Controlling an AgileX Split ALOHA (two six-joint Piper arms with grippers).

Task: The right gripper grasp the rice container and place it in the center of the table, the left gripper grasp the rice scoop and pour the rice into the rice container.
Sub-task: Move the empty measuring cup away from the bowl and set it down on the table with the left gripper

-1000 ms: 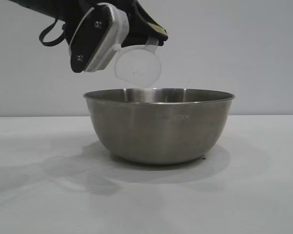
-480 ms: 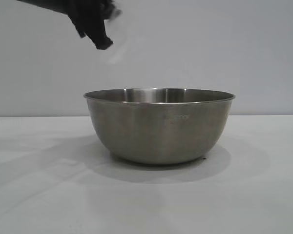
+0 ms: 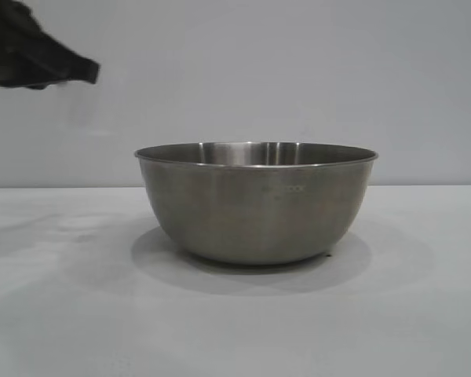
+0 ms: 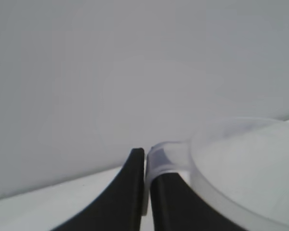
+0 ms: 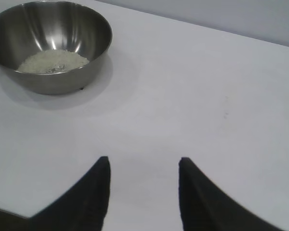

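Observation:
The rice container point(image 3: 255, 204), a round steel bowl, stands upright on the middle of the white table point(image 3: 63, 314). In the right wrist view the rice container point(image 5: 50, 45) holds a pale heap of rice point(image 5: 53, 61). My left gripper point(image 3: 39, 63) is a dark blur high at the far left, well clear of the bowl. In its wrist view the left gripper point(image 4: 145, 156) is shut on the handle of the translucent rice scoop point(image 4: 241, 168), with the cup beside the fingers. My right gripper point(image 5: 143, 166) stands open above bare table point(image 5: 207, 96), far from the bowl, holding nothing.
A plain grey wall point(image 3: 298, 78) runs behind the table. White tabletop spreads on both sides of the bowl and in front of it.
The left gripper with the rice scoop has swung from just over the bowl's left rim up and away to the far left. The bowl and the right gripper have not moved.

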